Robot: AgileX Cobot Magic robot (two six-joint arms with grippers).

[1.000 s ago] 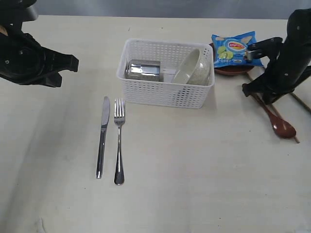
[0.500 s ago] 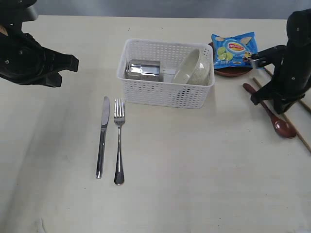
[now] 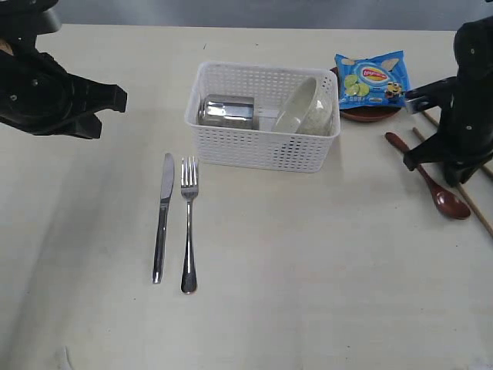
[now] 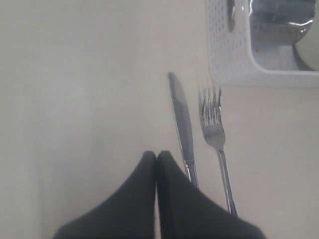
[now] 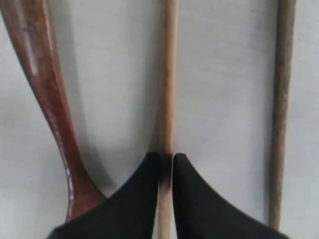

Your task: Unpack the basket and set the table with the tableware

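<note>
Right gripper (image 5: 166, 158): fingertips down at the table (image 3: 308, 293), a narrow slit apart. One chopstick (image 5: 168, 74) runs straight through the slit. Cannot tell whether the pads pinch it or only flank it. The spoon (image 5: 45, 94) lies close on one side of the tips and the second chopstick (image 5: 282, 99) lies on the other side, a little farther off; neither touches the gripper. In the exterior view these three lie together on the table, well to the right of the basket (image 3: 262, 146), the spoon's bowl end toward the near edge. Beyond them sits the plate (image 3: 370, 116), just off the basket's right end, with the chip bag (image 3: 372, 79) resting on it. Basket: cup (image 3: 226, 111) on its side at the left end, bowl (image 3: 304, 108) tipped against the right end. Left gripper (image 4: 156, 155): tips pressed together, nothing between them, hanging above bare table at the left. The knife (image 4: 182, 124) lies nearest it, the fork (image 4: 214, 124) is parallel just past the knife, and the basket corner is past both. Knife and fork lie in front of the basket's left end, apart from it.
</note>
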